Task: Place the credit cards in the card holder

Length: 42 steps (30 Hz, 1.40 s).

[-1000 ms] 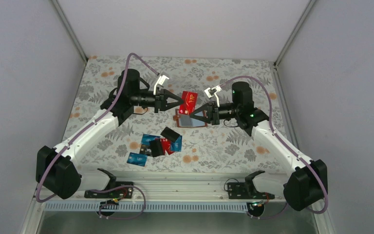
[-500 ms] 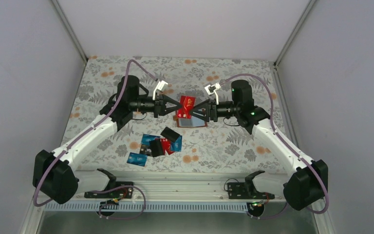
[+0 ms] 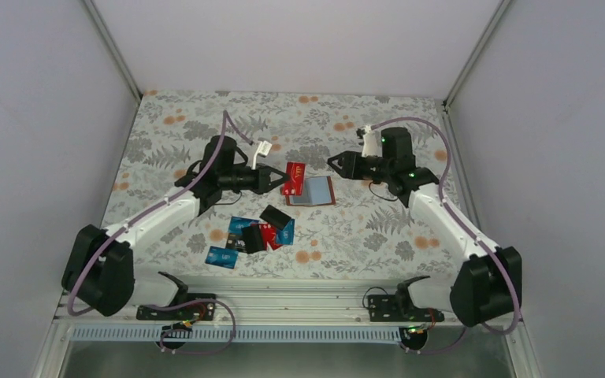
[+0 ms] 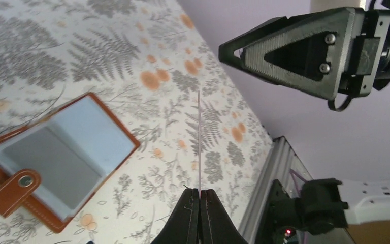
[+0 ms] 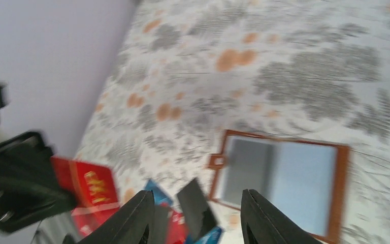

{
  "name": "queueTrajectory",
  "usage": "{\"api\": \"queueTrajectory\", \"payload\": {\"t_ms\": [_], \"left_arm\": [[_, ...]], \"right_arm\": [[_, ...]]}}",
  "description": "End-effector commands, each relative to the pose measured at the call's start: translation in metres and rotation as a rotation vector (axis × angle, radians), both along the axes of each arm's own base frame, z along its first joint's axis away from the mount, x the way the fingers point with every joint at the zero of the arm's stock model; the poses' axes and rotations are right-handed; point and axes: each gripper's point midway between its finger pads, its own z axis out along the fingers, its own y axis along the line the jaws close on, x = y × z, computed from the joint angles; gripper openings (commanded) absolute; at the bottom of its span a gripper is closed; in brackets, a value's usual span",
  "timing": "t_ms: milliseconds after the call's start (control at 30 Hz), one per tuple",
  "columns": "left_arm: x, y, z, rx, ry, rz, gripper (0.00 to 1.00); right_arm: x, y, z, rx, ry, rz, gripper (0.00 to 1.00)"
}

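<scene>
A lab enclosure: plain white walls (image 3: 39,118) boxing a floral-clothed table (image 3: 323,110).

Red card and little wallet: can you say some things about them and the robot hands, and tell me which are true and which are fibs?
1. The left gripper is pinching a red card. True.
2. The card holder is folded shut. False: it lies open on the table, with its greyish sleeves showing.
3. The right gripper is squeezing the card holder. False: its fingers are open, it holds nothing, and it is apart from the holder.
4. The other cards, blue, red and black, lie in a loose pile nearer the arm bases than the holder. True.
</scene>
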Motion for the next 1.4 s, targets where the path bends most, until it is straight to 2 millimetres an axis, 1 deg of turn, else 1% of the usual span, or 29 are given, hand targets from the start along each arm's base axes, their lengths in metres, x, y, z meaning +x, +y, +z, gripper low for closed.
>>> {"api": "queueTrajectory", "payload": {"t_ms": [0, 33, 133, 333, 433, 533, 633, 667, 733, 833, 967, 1100, 1267, 1367], "left_arm": [[0.023, -0.008, -0.01, 0.026, 0.034, 0.084, 0.02], [0.028, -0.012, -0.012, 0.037, 0.046, 0.091, 0.02], [0.034, -0.028, -0.026, 0.067, 0.094, 0.095, 0.02], [0.053, -0.045, -0.069, 0.138, 0.269, 0.174, 0.02], [0.06, -0.046, -0.095, 0.187, 0.361, 0.213, 0.02], [0.065, -0.046, -0.112, 0.227, 0.403, 0.235, 0.02], [0.065, -0.045, -0.127, 0.258, 0.436, 0.239, 0.03], [0.065, -0.045, -0.131, 0.267, 0.444, 0.243, 0.02], [0.066, -0.04, -0.139, 0.299, 0.459, 0.269, 0.02], [0.069, -0.034, -0.146, 0.328, 0.48, 0.3, 0.02], [0.068, -0.03, -0.155, 0.351, 0.507, 0.316, 0.02], [0.068, -0.032, -0.162, 0.346, 0.527, 0.3, 0.02], [0.067, -0.041, -0.164, 0.307, 0.554, 0.265, 0.02], [0.067, -0.042, -0.167, 0.297, 0.574, 0.257, 0.02]], "right_arm": [[0.03, -0.042, -0.055, -0.095, 0.165, -0.226, 0.44], [0.032, -0.044, -0.064, -0.1, 0.191, -0.235, 0.44], [0.036, -0.043, -0.088, -0.102, 0.257, -0.227, 0.42], [0.041, -0.037, -0.117, -0.107, 0.325, -0.202, 0.41], [0.042, -0.034, -0.129, -0.106, 0.356, -0.184, 0.41], [0.042, -0.03, -0.139, -0.106, 0.384, -0.164, 0.39], [0.041, -0.027, -0.146, -0.098, 0.401, -0.143, 0.38], [0.042, -0.026, -0.146, -0.093, 0.4, -0.138, 0.38], [0.041, -0.025, -0.159, -0.1, 0.429, -0.132, 0.37], [0.042, -0.023, -0.166, -0.099, 0.442, -0.124, 0.37], [0.042, -0.022, -0.175, -0.101, 0.462, -0.111, 0.37], [0.043, -0.021, -0.181, -0.101, 0.474, -0.105, 0.37], [0.044, -0.02, -0.185, -0.099, 0.483, -0.101, 0.37], [0.044, -0.019, -0.188, -0.102, 0.485, -0.099, 0.37]]}}
